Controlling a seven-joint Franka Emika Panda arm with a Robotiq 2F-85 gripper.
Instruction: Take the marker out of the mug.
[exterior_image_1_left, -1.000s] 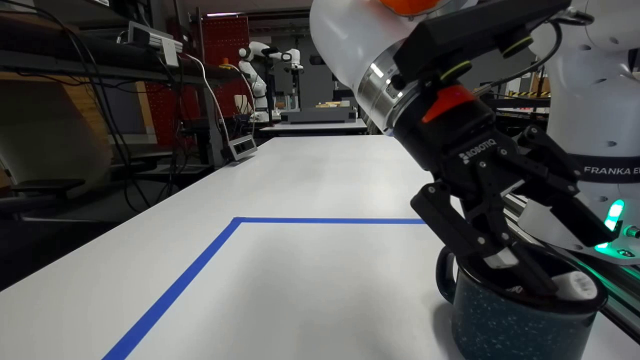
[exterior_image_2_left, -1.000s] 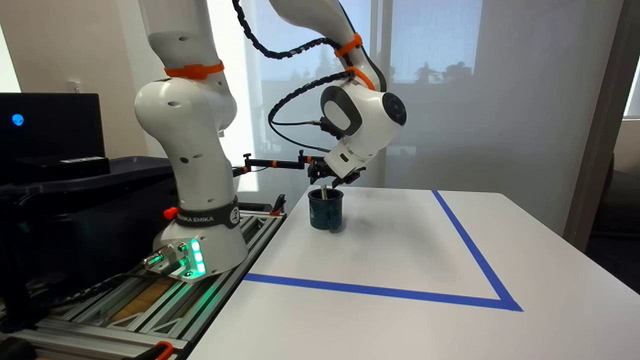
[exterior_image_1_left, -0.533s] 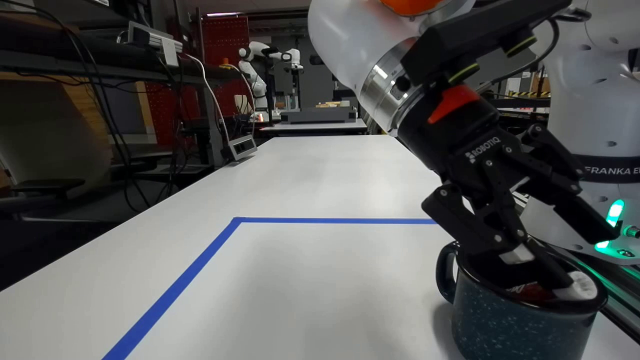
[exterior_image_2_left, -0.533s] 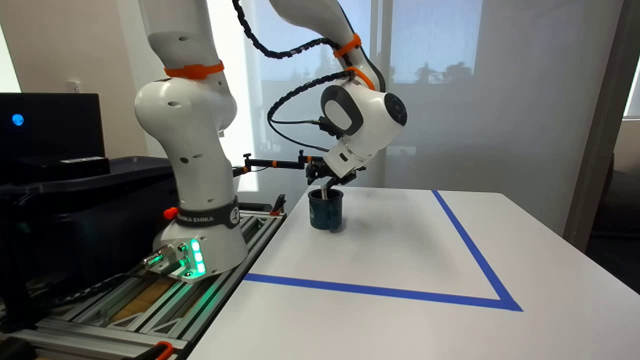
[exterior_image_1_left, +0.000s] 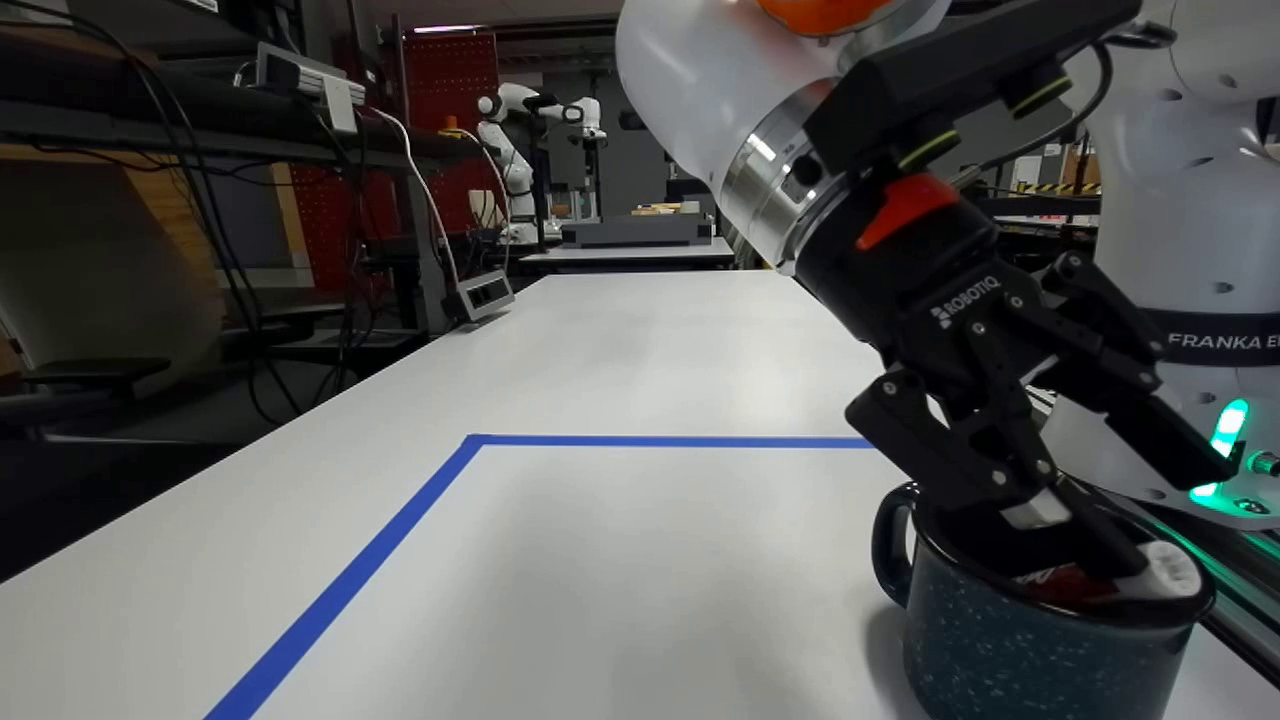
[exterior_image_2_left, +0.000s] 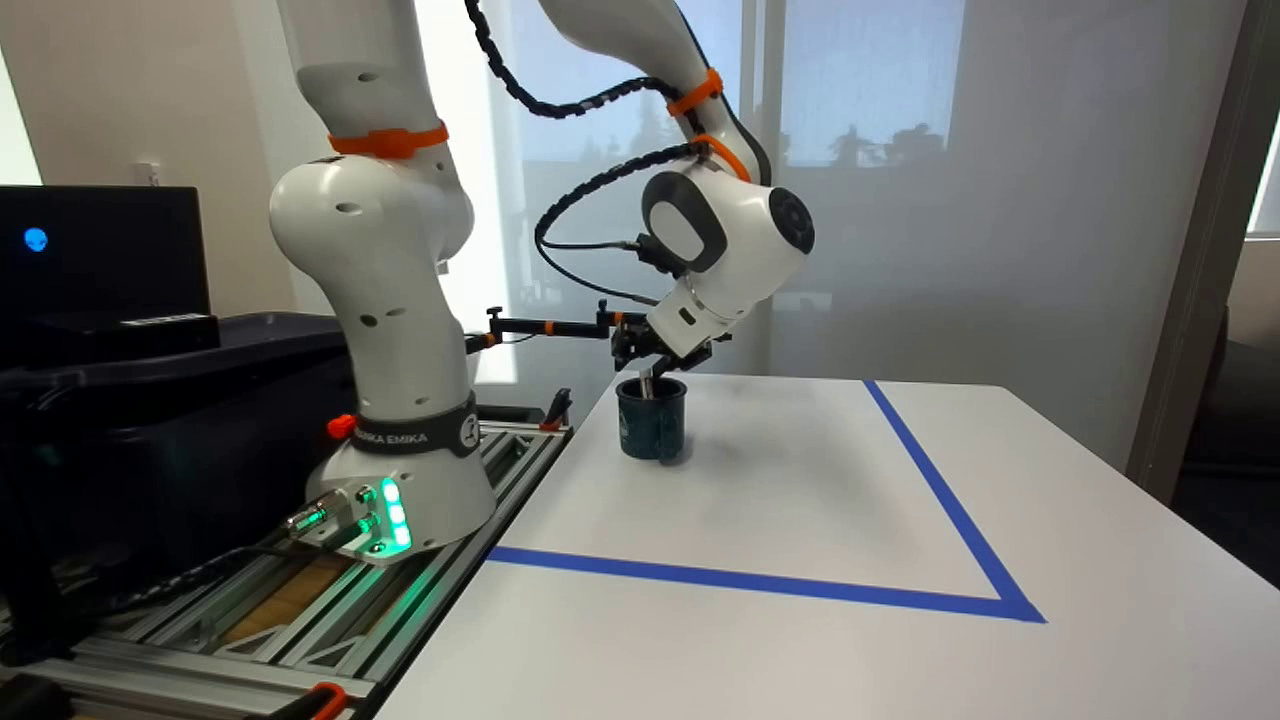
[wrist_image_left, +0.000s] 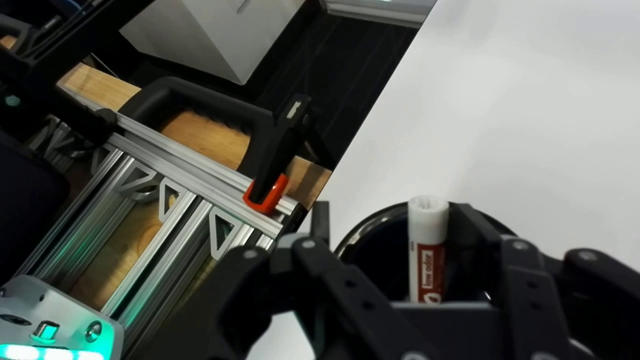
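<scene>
Hand (wrist_image_left: 392, 215) edged in over the last second, jaws apart with marker (wrist_image_left: 428, 250) between them, marker still in mug (exterior_image_1_left: 1045, 655), so closing looked next.

The marker (wrist_image_left: 428, 240) is leaning in the mug (exterior_image_1_left: 1050, 655), between the fingers (wrist_image_left: 477, 227) of the gripper (wrist_image_left: 392, 215). In an exterior view, the mug is standing on the table (exterior_image_2_left: 800, 490), right of the robot base (exterior_image_2_left: 435, 495).
</scene>
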